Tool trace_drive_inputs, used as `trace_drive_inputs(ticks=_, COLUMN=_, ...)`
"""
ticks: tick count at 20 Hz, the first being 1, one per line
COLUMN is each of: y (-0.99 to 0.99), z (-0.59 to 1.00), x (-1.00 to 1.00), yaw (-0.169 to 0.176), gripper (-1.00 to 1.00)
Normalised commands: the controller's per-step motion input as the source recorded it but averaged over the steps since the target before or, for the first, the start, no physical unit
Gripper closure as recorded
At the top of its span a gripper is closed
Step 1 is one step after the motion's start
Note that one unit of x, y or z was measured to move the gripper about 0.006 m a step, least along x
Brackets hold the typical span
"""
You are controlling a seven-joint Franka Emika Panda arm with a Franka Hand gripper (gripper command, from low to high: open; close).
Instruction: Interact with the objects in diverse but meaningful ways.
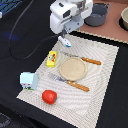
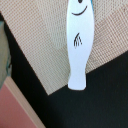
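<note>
Black table [image 1: 107, 100]: beige mat [image 1: 100, 75] on it, grey pot [image 1: 96, 15] & pink board [image 1: 112, 31] at back.

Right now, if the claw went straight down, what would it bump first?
Probably the white fish toy, lying right under the claw at the edge of the beige placemat. The claw's tips are hidden, so depth is uncertain.

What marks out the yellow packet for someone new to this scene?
Find the beige mat with the round plate in its middle. The yellow packet lies flat just off the plate, toward the exterior view's left. It is the only yellow thing; the carton and tomato sit nearer the camera.
</note>
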Motion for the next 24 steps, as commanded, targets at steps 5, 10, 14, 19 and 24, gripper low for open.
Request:
trace_drive_inputs(ticks=5, y=0.16, z=-0.57, x=-0.35, yaw=0.0, gripper=-1.0)
trace_drive_inputs(ticks=10, y=0.17, z=-0.59, x=-0.35, yaw=0.0, gripper=1.0)
trace_drive_inputs(ticks=14, y=0.2, z=-0.52, x=-0.27, yaw=-0.002, gripper=1.0)
trace_drive_inputs(ticks=19, y=0.19, z=-0.46, x=-0.25, yaw=0.0, gripper=1.0)
trace_drive_inputs(ticks=24, y=0.17, z=-0.33, x=-0.15, yaw=0.0, gripper=1.0)
